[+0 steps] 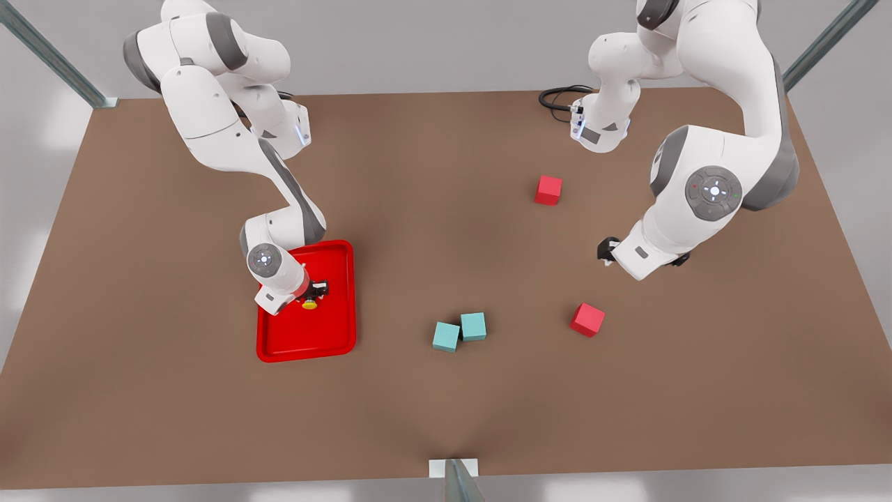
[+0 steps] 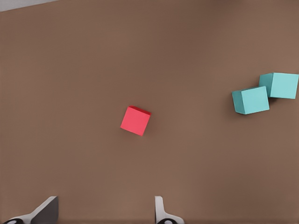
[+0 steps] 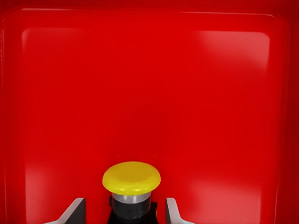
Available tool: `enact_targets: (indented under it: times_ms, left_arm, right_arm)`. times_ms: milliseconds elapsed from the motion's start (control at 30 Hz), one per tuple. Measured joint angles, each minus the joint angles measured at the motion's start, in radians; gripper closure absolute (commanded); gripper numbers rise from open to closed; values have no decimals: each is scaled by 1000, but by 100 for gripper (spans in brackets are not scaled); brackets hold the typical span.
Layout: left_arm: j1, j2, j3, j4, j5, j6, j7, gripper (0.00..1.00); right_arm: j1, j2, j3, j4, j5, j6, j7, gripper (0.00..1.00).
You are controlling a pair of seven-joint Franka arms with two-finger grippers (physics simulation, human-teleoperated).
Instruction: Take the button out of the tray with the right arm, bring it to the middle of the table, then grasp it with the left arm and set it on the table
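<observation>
The button [image 3: 131,177], a yellow cap on a dark base, is tipped toward the front in the red tray [image 3: 140,84]. My right gripper [image 3: 125,214] is open, with one finger on each side of the base and a small gap on both sides. In the front view the right gripper [image 1: 317,289] is down in the tray [image 1: 327,335] at the front view's left, right at the button [image 1: 309,303]. My left gripper [image 2: 103,212] is open and holds nothing. It hangs over the bare table [image 1: 418,209] at the front view's right [image 1: 608,249], and that arm waits.
Below the left gripper lies a red cube [image 2: 135,120], the same red cube [image 1: 587,319] in the front view. Another red cube [image 1: 548,189] sits farther back. Two teal cubes [image 1: 446,336] [image 1: 473,325] touch each other near the table's middle front. A black cable [image 1: 557,97] lies at the back edge.
</observation>
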Motion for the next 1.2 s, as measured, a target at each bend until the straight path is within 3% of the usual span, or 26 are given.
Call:
enact_targets:
  times_ms: [167, 267, 400, 500, 1200]
  left_arm:
    - [0, 2, 0, 0, 0, -1, -1, 0]
    - [0, 2, 0, 0, 0, -1, -1, 0]
    - [0, 3, 0, 0, 0, -1, -2, 0]
    - [0, 3, 0, 0, 0, -2, -2, 0]
    - [0, 4, 0, 0, 0, -2, -2, 0]
  right_arm:
    - [1, 2, 0, 2, 0, 1, -2, 28]
    - [1, 3, 0, 2, 1, 1, -3, 45]
    - [1, 3, 0, 2, 1, 1, -4, 49]
    - [0, 3, 0, 3, 5, 2, -9, 58]
    - [65, 18, 61, 246, 18, -69, -22, 59]
